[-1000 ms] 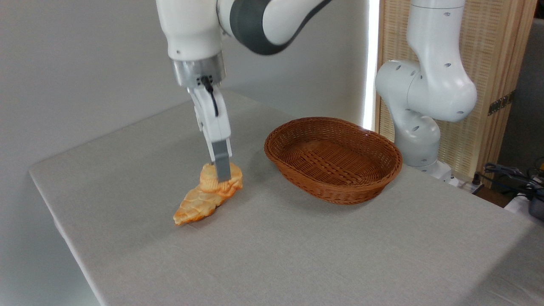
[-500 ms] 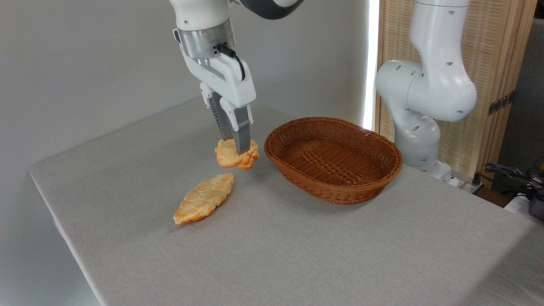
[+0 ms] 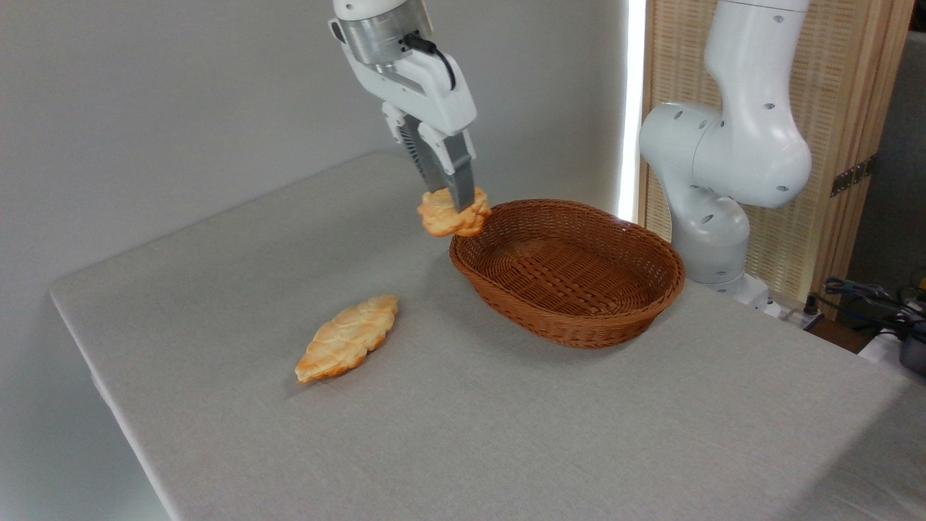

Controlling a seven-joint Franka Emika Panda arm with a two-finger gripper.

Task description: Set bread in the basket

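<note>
The bread [image 3: 443, 216], a small puffy golden-orange bun, hangs in the air with my gripper [image 3: 454, 202] shut on it from above. It sits just over the left rim of the basket [image 3: 568, 271], an oval brown wicker basket with nothing inside. The bun is well clear of the tabletop. One grey finger [image 3: 461, 182] crosses the front of the bun; the other has only its tip hidden behind it.
A longer flat leaf-shaped braided loaf [image 3: 347, 338] lies on the grey tablecloth to the left of the basket. The white arm base [image 3: 720, 181] stands behind the basket at the right, before a wooden slatted screen. Cables lie at the far right edge.
The gripper has lifted the bun off the loaf and carried it up and to the right, from beside the loaf to the basket's left rim. The loaf has stayed put.
</note>
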